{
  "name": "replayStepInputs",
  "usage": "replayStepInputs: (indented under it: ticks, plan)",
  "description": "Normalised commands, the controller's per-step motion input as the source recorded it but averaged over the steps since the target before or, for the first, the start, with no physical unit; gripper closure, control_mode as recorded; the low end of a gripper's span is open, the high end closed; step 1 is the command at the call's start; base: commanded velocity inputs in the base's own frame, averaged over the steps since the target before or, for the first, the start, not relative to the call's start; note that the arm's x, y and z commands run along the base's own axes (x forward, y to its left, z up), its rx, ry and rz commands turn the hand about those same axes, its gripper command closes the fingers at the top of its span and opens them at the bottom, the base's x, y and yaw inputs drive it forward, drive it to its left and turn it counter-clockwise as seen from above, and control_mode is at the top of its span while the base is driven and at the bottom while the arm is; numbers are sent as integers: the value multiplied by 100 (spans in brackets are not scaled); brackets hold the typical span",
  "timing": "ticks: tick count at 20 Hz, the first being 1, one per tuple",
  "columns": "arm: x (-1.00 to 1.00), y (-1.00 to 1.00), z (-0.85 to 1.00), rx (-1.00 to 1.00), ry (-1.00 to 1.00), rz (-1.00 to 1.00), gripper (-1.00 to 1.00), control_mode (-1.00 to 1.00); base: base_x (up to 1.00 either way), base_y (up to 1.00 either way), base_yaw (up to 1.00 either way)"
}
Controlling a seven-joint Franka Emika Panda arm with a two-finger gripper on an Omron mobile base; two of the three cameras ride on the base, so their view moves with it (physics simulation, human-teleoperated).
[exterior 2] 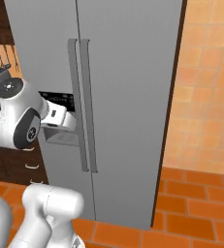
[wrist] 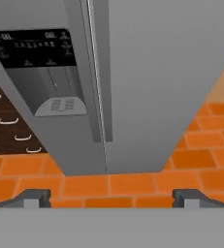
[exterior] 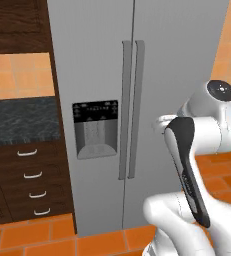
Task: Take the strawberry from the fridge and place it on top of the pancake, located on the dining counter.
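Observation:
The tall light-grey fridge (exterior: 97,60) (exterior 2: 128,97) (wrist: 152,72) stands right in front of me with both doors closed. Its two long vertical handles (exterior: 131,110) (exterior 2: 83,106) (wrist: 99,97) meet at the middle seam, and a black dispenser panel (exterior: 95,127) (wrist: 36,48) sits in the left door. The strawberry is hidden behind the closed doors. The pancake and the dining counter are out of view. My gripper (wrist: 111,198) is open and holds nothing; it points down at the fridge's lower front, a short way off the doors. The folded arm's hand (exterior: 163,125) (exterior 2: 60,118) hovers near handle height.
Left of the fridge is a black-topped counter (exterior: 22,120) over dark wooden drawers (exterior: 32,175) (wrist: 11,131). Orange tile floor (exterior: 37,235) (wrist: 133,184) runs along the fridge base. An orange tiled wall (exterior 2: 205,97) rises to the right of the fridge.

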Motion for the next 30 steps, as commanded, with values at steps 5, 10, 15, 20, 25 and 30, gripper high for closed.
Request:
replayStepInputs:
  ticks: [5, 10, 15, 20, 25, 30]
  plan:
    - [92, 12, 0, -2, -3, 0, -100, -100, 0, 0, 0]
    - [57, 0, -16, -1, -12, 0, -100, -100, 0, 0, 0]
    - [76, 0, -12, 0, -3, 0, -100, -100, 0, 0, 0]
    - [73, 0, -1, 0, 2, 0, -100, -100, 0, 0, 0]
    - [63, -3, -1, 0, 1, 0, -100, -100, 0, 0, 0]
    - [65, -4, -13, 0, 0, 0, -100, -100, 0, 0, 0]
